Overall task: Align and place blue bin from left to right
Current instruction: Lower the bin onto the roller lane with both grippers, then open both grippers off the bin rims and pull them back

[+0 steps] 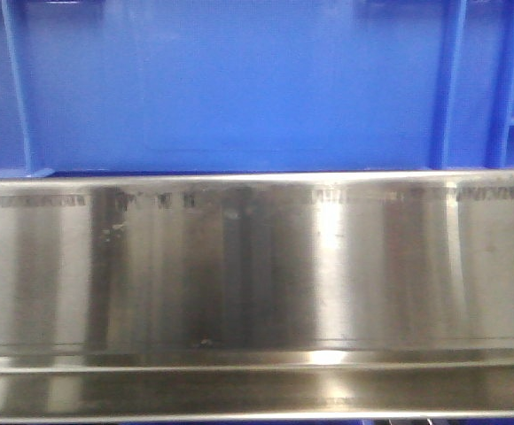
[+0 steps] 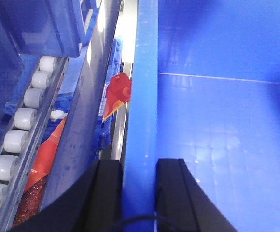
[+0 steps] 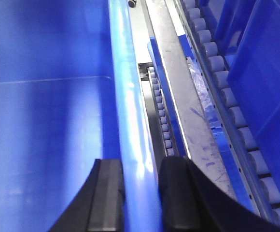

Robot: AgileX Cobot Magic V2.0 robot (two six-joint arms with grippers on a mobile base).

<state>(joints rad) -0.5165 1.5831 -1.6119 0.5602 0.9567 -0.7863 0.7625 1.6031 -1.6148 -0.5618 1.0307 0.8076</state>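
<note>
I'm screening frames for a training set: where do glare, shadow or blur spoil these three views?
Front view: soft focus, bright glare streaks on the steel rail. Left wrist view: the blue bin rim sharp, far interior shadowed, left gripper blurred. Right wrist view: a glare stripe along the rim, right gripper blurred.

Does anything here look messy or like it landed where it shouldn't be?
Yes. In the left wrist view, orange-red packets lie wedged in the gap beside the roller track, next to the blue bin. In the right wrist view, clear plastic wrap lies loose by the rollers.
</note>
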